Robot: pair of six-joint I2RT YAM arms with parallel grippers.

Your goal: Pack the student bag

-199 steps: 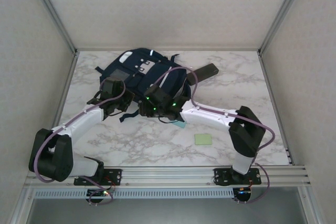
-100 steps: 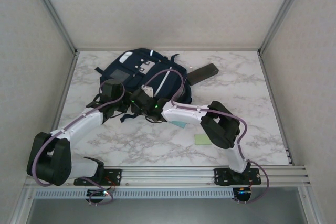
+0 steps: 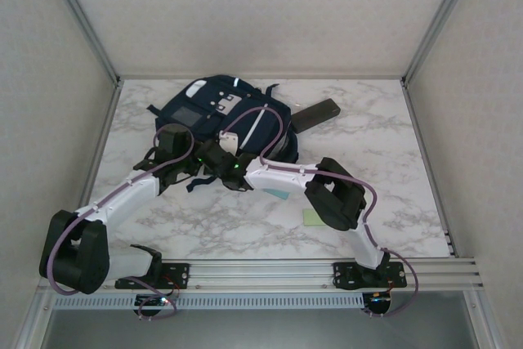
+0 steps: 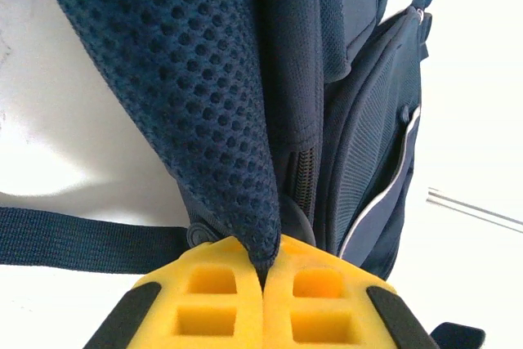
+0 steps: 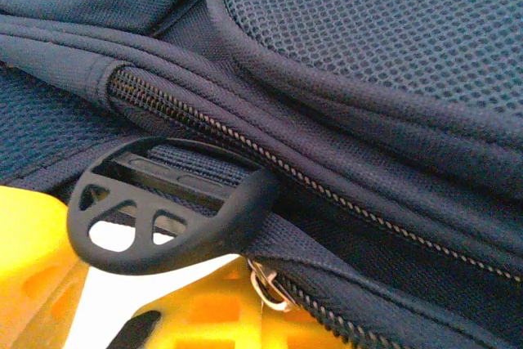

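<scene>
**A:** ok, how far along is this? The left gripper (image 4: 265,263) is clamped shut on the bag's mesh strap (image 4: 188,87), with the fabric edge pinched between the pads. A band of webbing (image 4: 82,239) runs off toward 9 o'clock below it.

**B:** Right gripper (image 5: 260,306) is closed too. There's a small metal zip pull (image 5: 263,286) right at its fingertips, so I'd say it's got hold of that. A black plastic loop (image 5: 163,218) sits at its 10 o'clock. The zip (image 5: 270,165) runs across above it, and the teeth look unmeshed along the stretch I can see.

**A:** So one arm braces and the other's set to drag the zip, that's my guess anyway. From above, the bag (image 3: 214,108) lies flat around 11 o'clock on the surface (image 3: 384,161), with both grippers working at its 6 o'clock edge.

**B:** And the stuff to pack is sitting outside it. There's a dark case (image 3: 315,113) just beside the bag at its 3 o'clock and a green pad (image 3: 313,217) well apart at 5 o'clock. Something teal (image 3: 278,194) is poking out from under the right arm, can't tell what it is.

**A:** Early days then. Can't see inside the bag, but going by the loose items I'd call this the opening step. What's left is to get the compartment open, load those things in and zip it shut.
</scene>
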